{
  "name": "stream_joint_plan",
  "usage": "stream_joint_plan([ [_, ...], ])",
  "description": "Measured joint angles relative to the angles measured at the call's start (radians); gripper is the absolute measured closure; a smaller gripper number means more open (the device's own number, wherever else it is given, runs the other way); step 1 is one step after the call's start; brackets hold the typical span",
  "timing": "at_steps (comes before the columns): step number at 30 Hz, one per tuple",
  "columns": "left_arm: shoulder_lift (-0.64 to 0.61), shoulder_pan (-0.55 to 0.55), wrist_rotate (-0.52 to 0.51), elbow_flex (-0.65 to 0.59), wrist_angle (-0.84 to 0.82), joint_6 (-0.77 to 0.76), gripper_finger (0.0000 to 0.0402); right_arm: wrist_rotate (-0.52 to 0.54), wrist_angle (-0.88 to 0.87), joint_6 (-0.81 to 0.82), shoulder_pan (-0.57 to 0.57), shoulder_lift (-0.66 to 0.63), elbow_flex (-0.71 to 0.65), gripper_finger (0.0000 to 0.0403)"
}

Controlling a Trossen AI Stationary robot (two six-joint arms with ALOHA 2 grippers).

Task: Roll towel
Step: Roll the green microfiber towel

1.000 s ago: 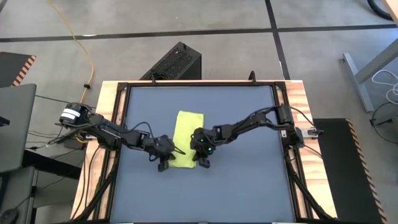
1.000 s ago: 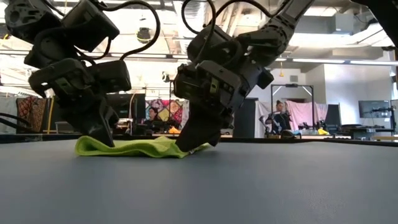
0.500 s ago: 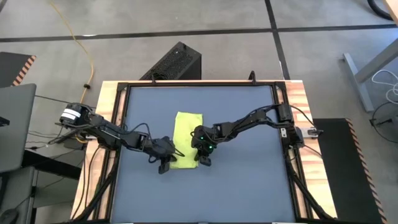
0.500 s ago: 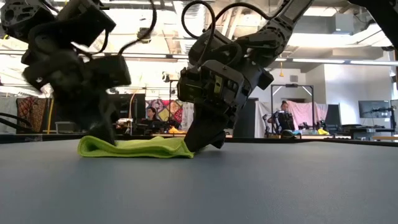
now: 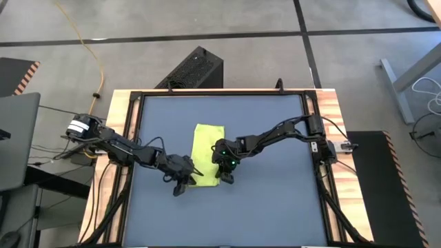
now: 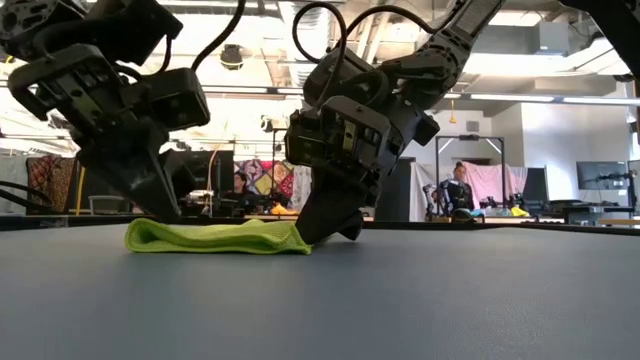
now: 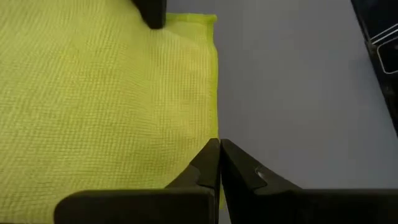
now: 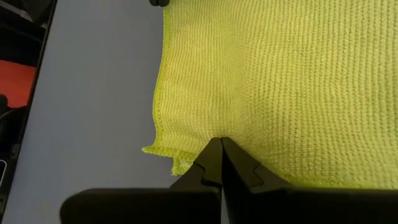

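- Right now I am keeping my right gripper down and my left one raised at the near end of the towel [image 5: 206, 153], which is lying flat near the middle of the dark blue-grey table [image 5: 275, 207].
- My left gripper [image 5: 180, 184] is raised above the towel's near left corner, tilted, fingers pressed together; in my left wrist view its tips [image 7: 219, 163] are meeting right at the cloth's side edge, and no fabric is pinched between them.
- My right gripper [image 5: 225, 178] is working the near right corner, fingers also together; the right wrist view is showing its tips [image 8: 219, 160] meeting at the cloth's edge just beside a small fold of fabric at the corner, so I am judging that I am nipping a thin bit of towel there, though the pinch itself is hidden.
- I am judging that I am holding one corner on the right side only.
- From the low view the towel [image 6: 215, 237] is looking flat, with its edges slightly thick, touching the table along its length, so no roll is forming yet.
- No containers are showing on the table, and nothing is resting on the towel besides my fingertips.
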Motion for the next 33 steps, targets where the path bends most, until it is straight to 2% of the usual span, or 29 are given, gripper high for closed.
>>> stream_joint_plan([
  [8, -0.008, -0.018, -0.033, 0.0, -0.123, -0.021, 0.0401, -0.001, 0.0, -0.016, 0.0, 0.0, 0.0, 0.0381],
  [15, -0.008, -0.018, -0.043, 0.0, -0.13, -0.032, 0.0401, -0.002, 0.0, -0.024, 0.0, 0.0, 0.0, 0.0381],
  [24, -0.032, -0.017, -0.001, 0.002, 0.016, -0.029, 0.0401, -0.028, 0.002, -0.026, -0.007, 0.001, 0.001, 0.0381],
  [33, -0.099, -0.002, -0.037, 0.001, -0.224, 0.0, 0.0401, -0.029, 0.008, -0.02, -0.013, 0.001, 0.001, 0.0381],
])
